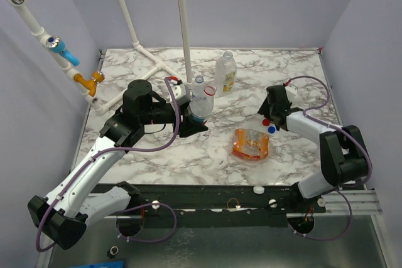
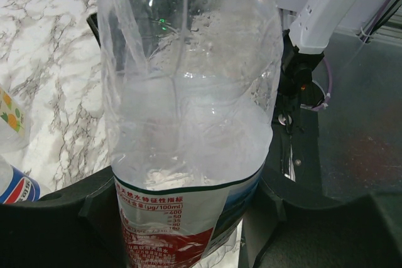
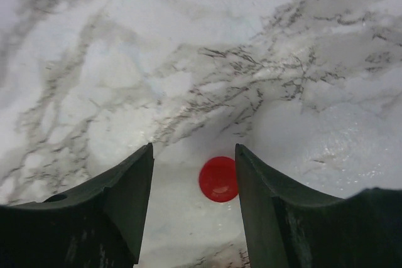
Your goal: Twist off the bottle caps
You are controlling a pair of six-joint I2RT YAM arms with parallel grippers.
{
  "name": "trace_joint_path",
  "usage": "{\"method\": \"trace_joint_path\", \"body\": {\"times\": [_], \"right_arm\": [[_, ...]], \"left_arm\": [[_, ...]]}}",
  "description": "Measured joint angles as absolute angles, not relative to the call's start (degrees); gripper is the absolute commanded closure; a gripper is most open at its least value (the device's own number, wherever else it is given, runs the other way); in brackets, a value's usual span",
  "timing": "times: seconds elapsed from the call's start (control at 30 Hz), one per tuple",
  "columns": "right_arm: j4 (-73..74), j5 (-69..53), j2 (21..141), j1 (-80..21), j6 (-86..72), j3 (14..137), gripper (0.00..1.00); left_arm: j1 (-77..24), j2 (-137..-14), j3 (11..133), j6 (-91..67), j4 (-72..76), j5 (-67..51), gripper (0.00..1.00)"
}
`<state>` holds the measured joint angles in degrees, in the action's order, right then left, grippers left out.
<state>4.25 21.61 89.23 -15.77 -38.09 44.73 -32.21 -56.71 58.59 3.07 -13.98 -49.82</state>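
My left gripper (image 1: 192, 122) is shut on the red-labelled clear bottle (image 1: 202, 106) and holds it upright; a red ring shows at its neck. In the left wrist view the bottle (image 2: 188, 92) fills the space between the black fingers (image 2: 63, 218). My right gripper (image 1: 270, 114) is open just above the table, and the red cap (image 1: 266, 122) lies on the marble between its fingers (image 3: 119, 199), nearer the right one, where the cap (image 3: 218, 179) lies flat. A blue cap (image 1: 271, 129) lies beside it. The Pepsi bottle (image 1: 198, 86) and the tall yellow-green-labelled bottle (image 1: 226, 72) stand behind.
The orange-labelled bottle (image 1: 251, 144) lies crushed on its side in the middle right. A white cap (image 1: 258, 189) rests on the black front rail. White pipe stands (image 1: 151, 61) rise at the back left. Walls close in the table's sides.
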Motion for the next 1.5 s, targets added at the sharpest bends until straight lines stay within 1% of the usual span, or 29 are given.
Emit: {"method": "trace_joint_path", "body": {"times": [0.1,0.23,0.33,0.43,0.63,0.73,0.83,0.97,1.2,1.3,1.37,1.43,1.5], "right_arm": [[5.0,19.6,85.4,-15.8,-37.4,46.8,0.39],[3.3,12.0,75.8,-15.7,-35.6,49.8,0.27],[-0.4,1.4,69.5,-15.7,-34.3,52.6,0.21],[-5.0,-10.7,66.4,-15.7,-34.1,56.0,0.16],[-17.6,-34.2,63.6,-16.0,-38.0,58.0,0.13],[-23.4,-42.1,64.0,-17.5,-41.3,58.8,0.13],[-25.9,-46.0,64.9,-20.4,-42.3,61.0,0.13],[-26.6,-47.9,66.8,-25.9,-41.8,64.9,0.13],[-22.3,-46.3,71.3,-34.3,-36.5,70.1,0.17],[-19.2,-44.1,72.7,-36.2,-34.0,71.6,0.22],[-17.3,-42.5,73.7,-37.1,-32.6,72.5,0.27],[-16.1,-41.2,74.4,-37.8,-31.6,72.8,0.37],[-15.0,-40.3,75.0,-38.3,-30.9,72.8,0.51]], "left_arm": [[-32.2,-56.7,58.6,3.0,-14.0,-49.8,1.00],[-32.2,-56.7,58.6,3.0,-13.9,-49.4,1.00],[-32.2,-56.7,58.5,2.6,-13.5,-48.3,1.00],[-32.2,-56.6,57.6,1.9,-12.6,-46.7,1.00],[-32.2,-56.4,55.0,0.1,-11.7,-45.2,1.00],[-32.2,-56.4,54.6,-0.6,-11.5,-45.0,1.00],[-32.2,-56.4,54.6,-1.1,-10.8,-44.9,1.00],[-32.2,-56.4,54.6,-1.3,-10.3,-44.7,1.00],[-32.2,-56.4,54.6,-1.4,-10.2,-44.5,1.00],[-32.2,-56.4,54.6,-1.4,-10.0,-44.5,1.00],[-32.2,-56.4,54.6,-1.4,-9.9,-44.5,1.00],[-32.2,-56.4,54.6,-1.5,-9.9,-44.5,1.00],[-32.2,-56.4,54.6,-1.5,-9.9,-44.5,1.00]]}}
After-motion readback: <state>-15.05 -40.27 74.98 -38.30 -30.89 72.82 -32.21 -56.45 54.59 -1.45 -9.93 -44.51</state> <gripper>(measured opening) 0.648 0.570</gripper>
